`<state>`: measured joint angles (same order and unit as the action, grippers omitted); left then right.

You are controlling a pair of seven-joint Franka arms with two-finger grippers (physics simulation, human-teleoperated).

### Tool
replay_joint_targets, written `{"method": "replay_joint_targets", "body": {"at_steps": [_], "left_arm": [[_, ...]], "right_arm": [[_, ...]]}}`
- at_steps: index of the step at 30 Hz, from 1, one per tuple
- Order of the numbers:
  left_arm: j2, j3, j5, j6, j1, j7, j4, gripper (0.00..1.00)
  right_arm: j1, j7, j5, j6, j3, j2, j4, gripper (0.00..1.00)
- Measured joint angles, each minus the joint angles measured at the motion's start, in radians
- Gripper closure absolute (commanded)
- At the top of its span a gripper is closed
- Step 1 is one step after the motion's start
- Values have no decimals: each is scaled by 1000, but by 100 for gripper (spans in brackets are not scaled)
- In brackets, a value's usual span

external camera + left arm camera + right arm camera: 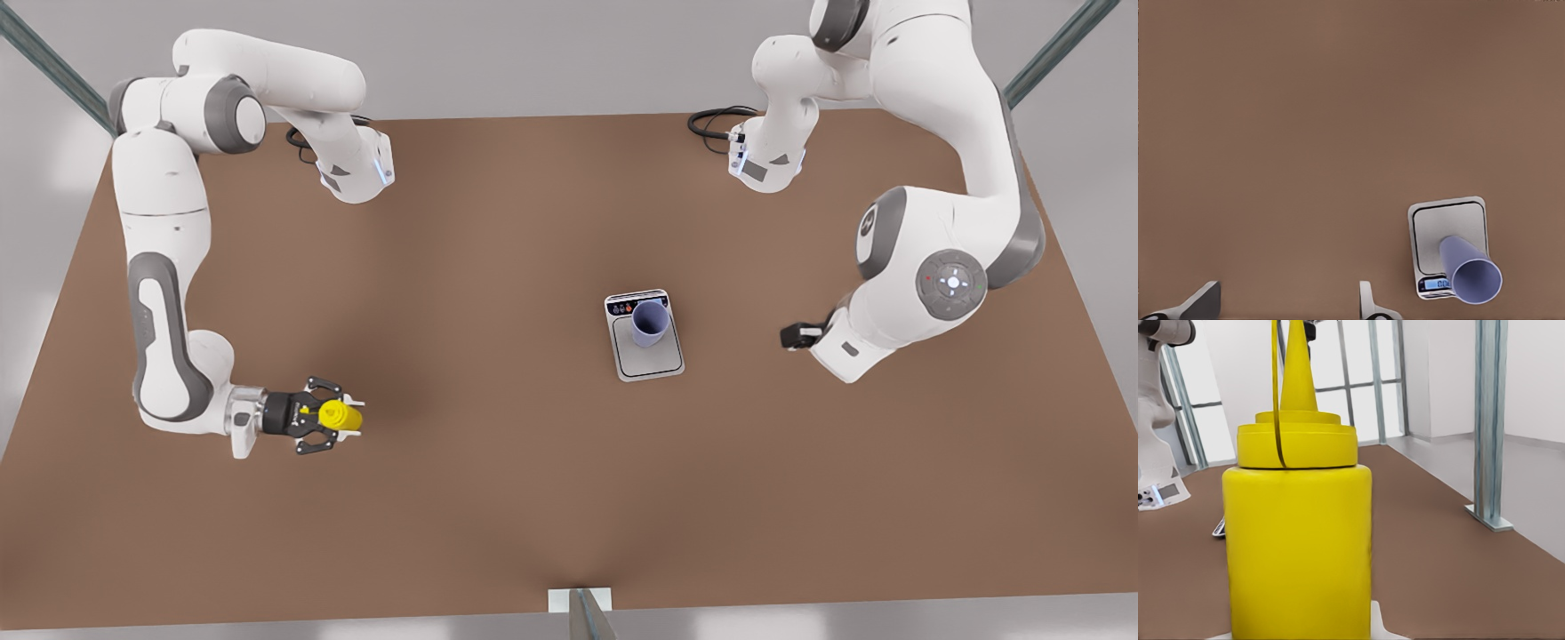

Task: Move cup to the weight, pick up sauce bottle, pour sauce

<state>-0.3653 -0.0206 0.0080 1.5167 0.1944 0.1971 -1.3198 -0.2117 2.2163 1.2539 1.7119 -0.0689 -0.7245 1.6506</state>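
Cup (650, 324) upright on scale (645, 356). Right pincer (331, 417) pinching bottle (340, 416), far left on desk (498, 498). Left pincer (1288, 303) spread, waiting right of scale

brown table (498, 498), weight (653, 360) resting on it near centre

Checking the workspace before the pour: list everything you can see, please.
cup: one, lavender-blue, upright on the weight's plate, near its display end.
weight: one, silver-grey, mid-table.
sauce bottle: one, yellow, towards the front view's left.
table: one, brown.
cables: two, black, at the far edge.
left gripper: jaws open, waiting at the front view's right of the weight.
right gripper: jaws closed on the sauce bottle.
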Motion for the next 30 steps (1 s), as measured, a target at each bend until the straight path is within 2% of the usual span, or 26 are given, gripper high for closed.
{"method": "replay_joint_targets", "body": {"at_steps": [6,22,23,24,27,29,30], "left_arm": [[13,69,3,-4,-15,-14,54,0],[6,71,0,2,-12,-9,54,0],[6,71,0,2,-12,-8,54,0],[6,71,1,2,-12,-8,54,0],[6,71,0,2,-12,-6,54,0],[6,71,0,2,-12,-5,54,0],[6,71,0,2,-12,-5,54,0]], "right_arm": [[0,87,37,0,0,-92,-14,39],[8,189,81,2,0,-153,-20,37],[8,189,81,2,0,-157,-21,34],[8,189,81,2,0,-158,-21,26],[2,187,82,-1,0,-157,-20,23],[-2,187,82,-3,0,-156,-20,12],[-2,186,82,-3,0,-156,-20,0]]}}
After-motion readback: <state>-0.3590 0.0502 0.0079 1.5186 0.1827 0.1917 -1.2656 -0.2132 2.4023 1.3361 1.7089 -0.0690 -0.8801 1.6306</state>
